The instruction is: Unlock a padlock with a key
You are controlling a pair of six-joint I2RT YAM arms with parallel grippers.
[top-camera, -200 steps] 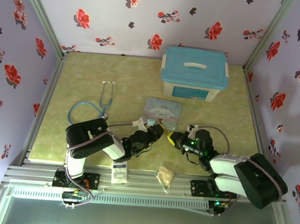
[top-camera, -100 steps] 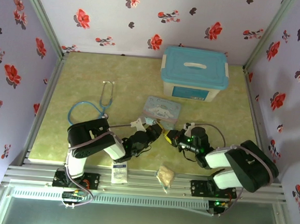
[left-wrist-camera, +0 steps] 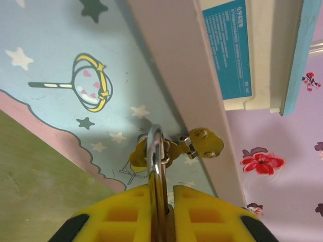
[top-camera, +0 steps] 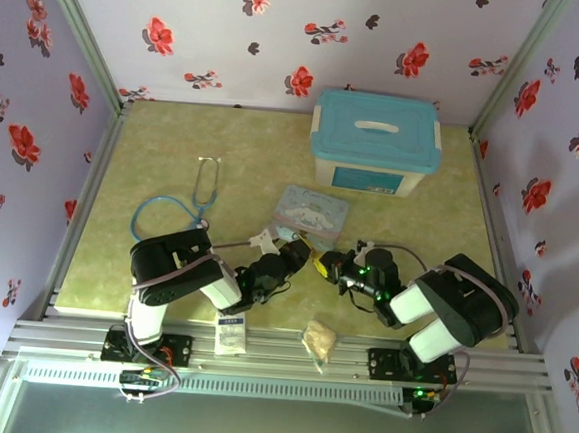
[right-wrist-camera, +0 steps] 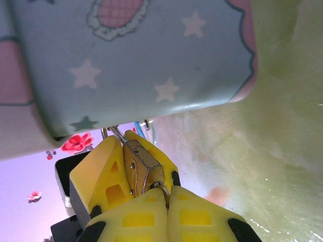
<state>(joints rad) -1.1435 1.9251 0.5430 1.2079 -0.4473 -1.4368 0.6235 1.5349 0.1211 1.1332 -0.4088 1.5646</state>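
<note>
Over green mat (top-camera: 175,137), right gripper (right-wrist-camera: 166,195) has brought key (right-wrist-camera: 154,185) against padlock (right-wrist-camera: 142,169).

The tabletop (top-camera: 175,147) is a mottled yellow-green sheet. At its far right stands a white storage box (top-camera: 375,143) with a teal lid. A pale-blue cartoon tin (top-camera: 315,211) lies just in front of it, a blue-tubed stethoscope (top-camera: 185,203) to the left. At the near edge lie a white sachet (top-camera: 230,334) and a crinkly tan snack packet (top-camera: 320,339).
</note>
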